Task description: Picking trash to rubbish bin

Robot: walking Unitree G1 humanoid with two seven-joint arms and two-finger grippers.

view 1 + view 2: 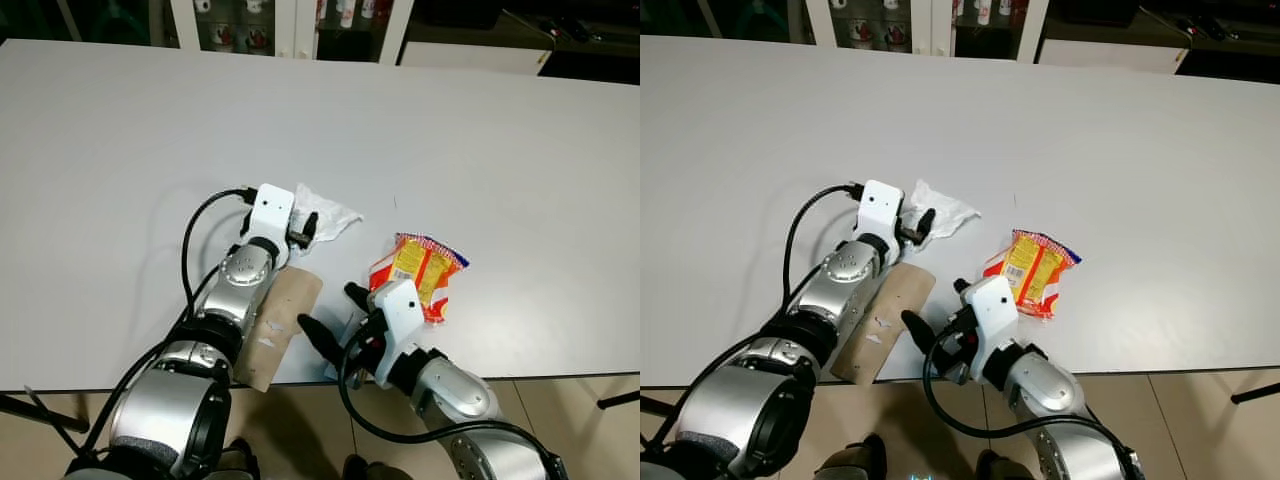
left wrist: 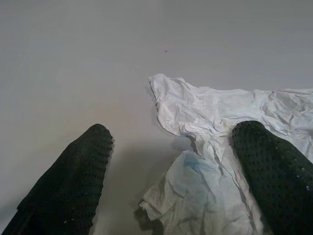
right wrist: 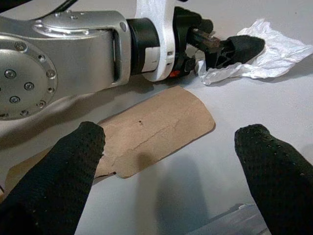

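While my left gripper (image 2: 171, 161) sits right at the crumpled white tissue (image 1: 330, 212), that pairing is what the next move turns on. The tissue lies on the white desk (image 1: 480, 130), inward from the near edge and roughly midway along it. In the left wrist view the two black fingers stand spread wide. One finger (image 2: 274, 166) rests over the tissue's crumpled body; the other is on bare desk beside it. So the tissue is between the jaws but off-centre, bunched toward one finger. Nothing is gripped yet, as far as I can judge. The tissue's longer spread runs away from the wrist toward the far side of the desk, though the crumpling makes that hard to call.

My right gripper (image 3: 171, 147) hovers just over the near edge, fingers wide apart and holding nothing. It looks across at the flat brown cardboard piece (image 1: 280, 325). That piece lies long-axis from the near edge inward, its near end hanging over the edge, partly under my left forearm. The orange snack wrapper (image 1: 418, 272) lies just beyond the right gripper, back from the front edge.

Left arm is clearly nearer the tissue and the cardboard; right arm is nearer the wrapper. I judge closing the left jaws comes next.
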